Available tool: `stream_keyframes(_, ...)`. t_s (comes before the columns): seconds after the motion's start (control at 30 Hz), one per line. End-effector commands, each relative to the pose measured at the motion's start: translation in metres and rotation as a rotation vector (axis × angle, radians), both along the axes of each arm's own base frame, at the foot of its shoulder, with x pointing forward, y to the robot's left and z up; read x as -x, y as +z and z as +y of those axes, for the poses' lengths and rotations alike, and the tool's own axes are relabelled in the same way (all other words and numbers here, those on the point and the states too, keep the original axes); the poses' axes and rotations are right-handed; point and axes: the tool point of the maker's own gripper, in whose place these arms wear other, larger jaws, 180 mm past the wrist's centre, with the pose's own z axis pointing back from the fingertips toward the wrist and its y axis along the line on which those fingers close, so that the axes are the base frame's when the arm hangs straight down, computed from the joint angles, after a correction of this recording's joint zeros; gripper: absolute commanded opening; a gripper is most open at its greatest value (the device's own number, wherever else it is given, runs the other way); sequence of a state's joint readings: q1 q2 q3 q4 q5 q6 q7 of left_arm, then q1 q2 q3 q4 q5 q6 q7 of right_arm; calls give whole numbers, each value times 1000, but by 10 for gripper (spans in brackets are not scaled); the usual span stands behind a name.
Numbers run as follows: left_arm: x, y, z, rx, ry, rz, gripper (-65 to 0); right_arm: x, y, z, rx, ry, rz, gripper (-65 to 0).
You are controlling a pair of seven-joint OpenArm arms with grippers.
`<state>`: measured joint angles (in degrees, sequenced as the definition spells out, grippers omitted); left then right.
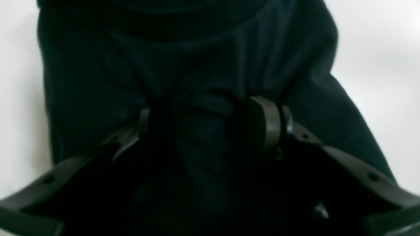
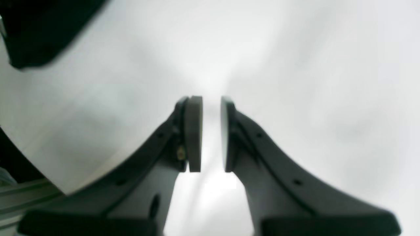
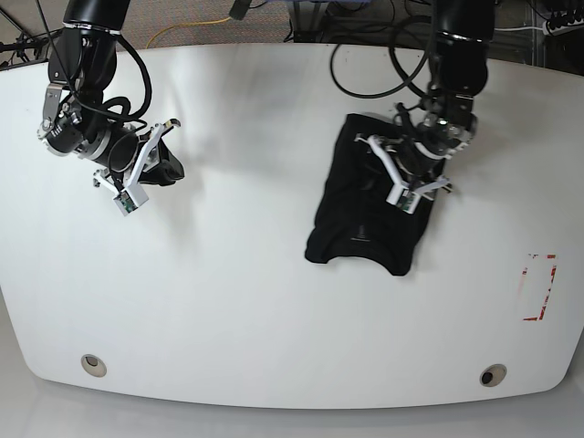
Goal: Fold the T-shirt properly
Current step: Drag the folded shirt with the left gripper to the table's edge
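T-shirt (image 3: 365, 214) plain black, no print; looks near-black with a faint dark-teal cast in left wrist view (image 1: 183, 65). Tabletop (image 3: 255, 301) plain white, glossy. Both end effectors dark grey/black: left (image 1: 210, 127), right (image 2: 211, 134). White mounts at both wrists in base view. Red dashed rectangle mark (image 3: 538, 287) on tabletop. Yellow cable (image 3: 187, 26) beyond the tabletop's far edge.

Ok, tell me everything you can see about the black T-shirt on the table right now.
The T-shirt is plain black soft fabric with no print, lying partly folded into a narrow bundle right of centre on the white table. Its collar opening shows at the near edge. The left gripper sits on its far part, jaws half open over a bunched pleat of cloth. The right gripper is far away, touching nothing.
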<state>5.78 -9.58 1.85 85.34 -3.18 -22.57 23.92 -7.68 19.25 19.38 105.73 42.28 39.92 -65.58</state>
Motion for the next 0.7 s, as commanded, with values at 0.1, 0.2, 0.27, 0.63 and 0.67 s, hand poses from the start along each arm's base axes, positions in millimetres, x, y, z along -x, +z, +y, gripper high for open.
stream_keyframes(0.1, 12, -7, 107, -161, 94, 82, -312, -9, 16, 2, -15, 8, -60, -563)
stream_keyframes(0.2, 21, -3, 162, -216, 130, 113, -314, -9, 17, 2, -15, 8, -62, -563)
stream_keyframes(0.27, 30, -2, 195, -242, 164, 141, -315, -10, 17, 2, -15, 8, -63, -563)
stream_keyframes(0.63, 39, 49, 319, -325, 362, 118, -317, -11, 21, 3, -11, 13, -77, -563)
stream_keyframes(0.67, 40, 54, 324, -331, 374, 110, -317, -10, 22, 4, -9, 15, -84, -563)
